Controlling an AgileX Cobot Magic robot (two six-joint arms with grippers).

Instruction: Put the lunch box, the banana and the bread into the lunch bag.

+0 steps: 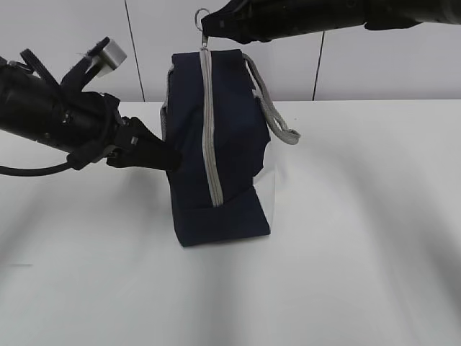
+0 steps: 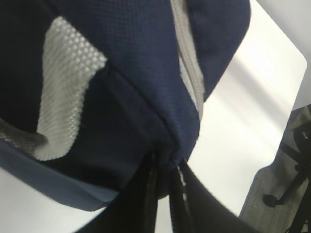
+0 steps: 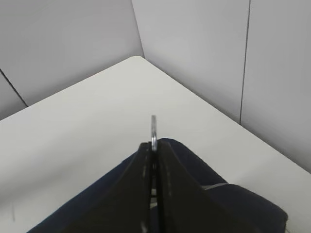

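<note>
Exterior view alone shows both pincers: left (image 1: 171, 157) pinching lunch bag (image 1: 216, 144), right (image 1: 205, 29) pinching ring pull (image 1: 202, 13).

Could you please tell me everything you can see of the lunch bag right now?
The lunch bag is a boxy navy-blue fabric bag standing upright on the white table. A grey zipper, closed along the length that shows, runs down its facing side. A grey webbing handle droops to the right. The right gripper is shut on the metal ring pull at the top; the left gripper pinches the fabric on the bag's left side.
</note>
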